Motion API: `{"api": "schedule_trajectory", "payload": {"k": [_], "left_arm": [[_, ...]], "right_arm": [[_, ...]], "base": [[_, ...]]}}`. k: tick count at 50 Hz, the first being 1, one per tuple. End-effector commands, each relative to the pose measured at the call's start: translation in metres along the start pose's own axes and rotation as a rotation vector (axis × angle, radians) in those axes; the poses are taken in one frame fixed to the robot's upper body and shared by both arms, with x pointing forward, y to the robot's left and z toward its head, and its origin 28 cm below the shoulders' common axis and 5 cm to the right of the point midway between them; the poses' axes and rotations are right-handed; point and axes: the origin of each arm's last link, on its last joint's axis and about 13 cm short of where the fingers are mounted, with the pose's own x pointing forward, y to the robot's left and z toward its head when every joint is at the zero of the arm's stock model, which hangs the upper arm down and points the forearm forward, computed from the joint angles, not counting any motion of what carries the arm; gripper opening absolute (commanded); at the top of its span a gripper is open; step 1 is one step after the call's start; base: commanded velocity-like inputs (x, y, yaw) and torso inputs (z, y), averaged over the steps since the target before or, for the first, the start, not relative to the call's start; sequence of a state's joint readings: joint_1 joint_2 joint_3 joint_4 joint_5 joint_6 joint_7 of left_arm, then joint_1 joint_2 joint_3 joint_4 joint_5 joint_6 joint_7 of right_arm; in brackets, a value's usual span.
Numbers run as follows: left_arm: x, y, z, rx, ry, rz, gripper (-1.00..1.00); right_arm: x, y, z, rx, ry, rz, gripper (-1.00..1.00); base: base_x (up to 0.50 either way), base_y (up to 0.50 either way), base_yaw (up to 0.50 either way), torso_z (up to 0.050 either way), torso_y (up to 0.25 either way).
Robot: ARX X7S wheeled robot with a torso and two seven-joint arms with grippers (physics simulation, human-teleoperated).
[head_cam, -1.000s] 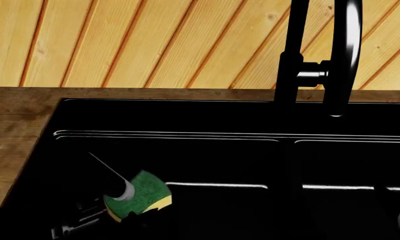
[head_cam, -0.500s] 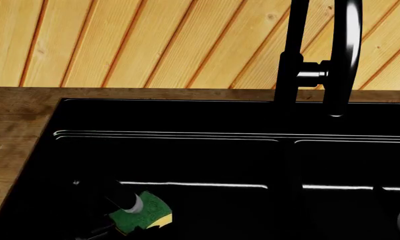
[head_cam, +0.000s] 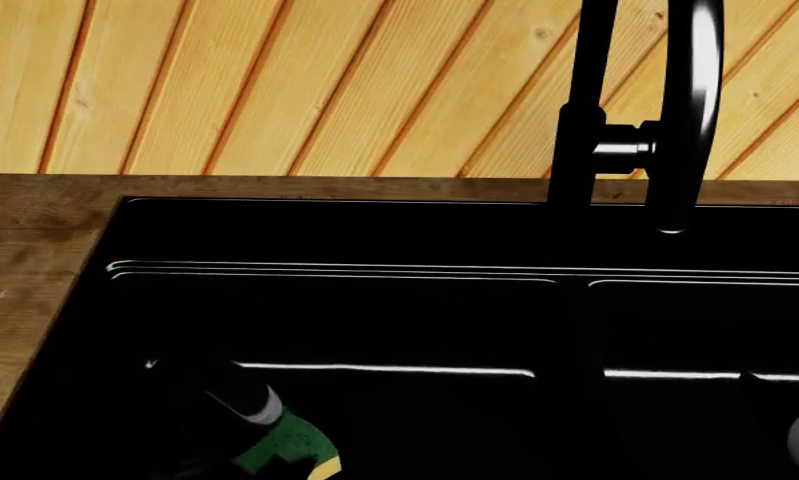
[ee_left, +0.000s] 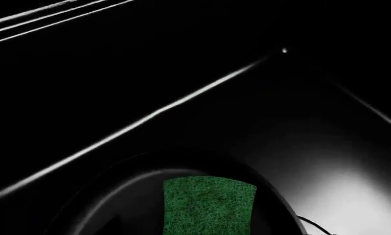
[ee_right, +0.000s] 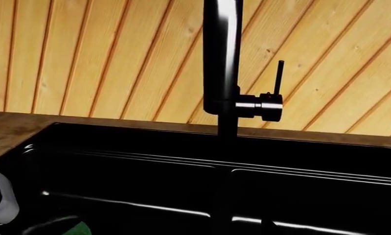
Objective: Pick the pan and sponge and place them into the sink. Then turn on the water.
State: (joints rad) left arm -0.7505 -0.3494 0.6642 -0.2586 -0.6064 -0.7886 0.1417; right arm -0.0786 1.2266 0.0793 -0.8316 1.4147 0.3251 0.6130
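Head view | sponge (head_cam: 287, 452) low in sink (head_cam: 372, 235), left basin; no readable writing | fingers' state: cannot tell

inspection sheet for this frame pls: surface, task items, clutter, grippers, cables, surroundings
Surface: brown wooden counter around the sink.
Sink: glossy black double basin, ridged rims; interior too dark to read in detail.
Sponge: green top, yellow edge, low in the left basin; in the left wrist view it seems to lie inside a round dark rim, possibly the pan, cannot confirm.
Pan: not clearly identifiable.
Water: no stream under the tap; side lever stands upright.
Clutter: nothing seen.
Grippers: left gripper is dark, near the sponge, state cannot tell; right gripper partly in view at the lower right edge.
Cables: nothing seen for certain.
Surroundings: wooden plank wall behind the sink.
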Motion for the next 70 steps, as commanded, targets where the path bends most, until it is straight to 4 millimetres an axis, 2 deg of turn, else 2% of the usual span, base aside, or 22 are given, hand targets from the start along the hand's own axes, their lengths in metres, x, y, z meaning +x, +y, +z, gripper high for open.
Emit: {"api": "schedule_trajectory", "payload": {"k": [1, 9, 11, 12, 13, 15, 21, 22, 24, 25, 28, 29, 32, 41, 53, 70], "left_arm": [[-0.018, -0.006, 0.016, 0.02, -0.075, 0.004, 1.0], [-0.042, -0.007, 0.039, 0.034, -0.19, 0.058, 1.0], [-0.049, -0.007, 0.043, 0.034, -0.215, 0.074, 1.0], [-0.052, -0.007, 0.045, 0.042, -0.235, 0.098, 1.0], [-0.054, -0.002, 0.046, 0.077, -0.254, 0.195, 1.0], [-0.057, -0.003, 0.05, 0.035, -0.256, 0.199, 1.0], [-0.072, 0.009, 0.057, -0.056, -0.326, 0.346, 1.0], [-0.074, 0.009, 0.058, -0.029, -0.336, 0.359, 1.0], [-0.082, 0.013, 0.059, -0.062, -0.372, 0.381, 1.0], [-0.085, 0.013, 0.06, -0.064, -0.375, 0.39, 1.0], [-0.093, 0.016, 0.062, -0.101, -0.402, 0.435, 1.0], [-0.093, 0.019, 0.058, -0.14, -0.389, 0.48, 1.0], [-0.092, 0.017, 0.047, -0.122, -0.362, 0.475, 1.0], [-0.101, 0.019, 0.049, -0.148, -0.394, 0.505, 1.0], [-0.099, 0.019, 0.044, -0.162, -0.388, 0.502, 1.0], [-0.099, 0.02, 0.044, -0.16, -0.391, 0.513, 1.0]], "right_arm": [[0.0, -0.002, 0.001, 0.004, -0.006, -0.012, 1.0], [0.004, -0.006, 0.001, 0.0, -0.032, -0.033, 1.0], [0.006, -0.01, -0.002, -0.025, -0.011, -0.089, 1.0], [0.007, -0.011, -0.004, -0.017, -0.016, -0.074, 1.0], [0.008, -0.012, -0.006, -0.02, -0.014, -0.077, 1.0], [0.009, -0.014, -0.008, -0.067, -0.012, -0.074, 1.0], [0.012, -0.022, -0.016, 0.015, -0.042, -0.098, 1.0], [0.012, -0.022, -0.016, 0.025, -0.074, -0.096, 1.0], [0.013, -0.022, -0.016, -0.013, -0.085, -0.102, 1.0], [0.013, -0.022, -0.017, -0.065, -0.048, -0.124, 1.0], [0.012, -0.024, -0.015, -0.006, -0.028, -0.138, 1.0], [0.012, -0.025, -0.016, -0.058, -0.003, -0.126, 1.0], [0.012, -0.026, -0.014, -0.039, -0.03, -0.147, 1.0], [0.013, -0.026, -0.015, -0.052, -0.038, -0.16, 1.0], [0.014, -0.026, -0.016, -0.062, -0.042, -0.148, 1.0], [0.012, -0.025, -0.017, -0.052, -0.044, -0.147, 1.0]], "base": [[0.0, 0.0, 0.0, 0.0, 0.0], [0.0, 0.0, 0.0, 0.0, 0.0], [0.0, 0.0, 0.0, 0.0, 0.0], [0.0, 0.0, 0.0, 0.0, 0.0], [0.0, 0.0, 0.0, 0.0, 0.0], [0.0, 0.0, 0.0, 0.0, 0.0], [0.0, 0.0, 0.0, 0.0, 0.0], [0.0, 0.0, 0.0, 0.0, 0.0], [0.0, 0.0, 0.0, 0.0, 0.0], [0.0, 0.0, 0.0, 0.0, 0.0], [0.0, 0.0, 0.0, 0.0, 0.0], [0.0, 0.0, 0.0, 0.0, 0.0], [0.0, 0.0, 0.0, 0.0, 0.0], [0.0, 0.0, 0.0, 0.0, 0.0], [0.0, -0.02, 0.0, 0.0, 0.0], [0.0, -0.44, 0.0, 0.0, 0.0]]}}
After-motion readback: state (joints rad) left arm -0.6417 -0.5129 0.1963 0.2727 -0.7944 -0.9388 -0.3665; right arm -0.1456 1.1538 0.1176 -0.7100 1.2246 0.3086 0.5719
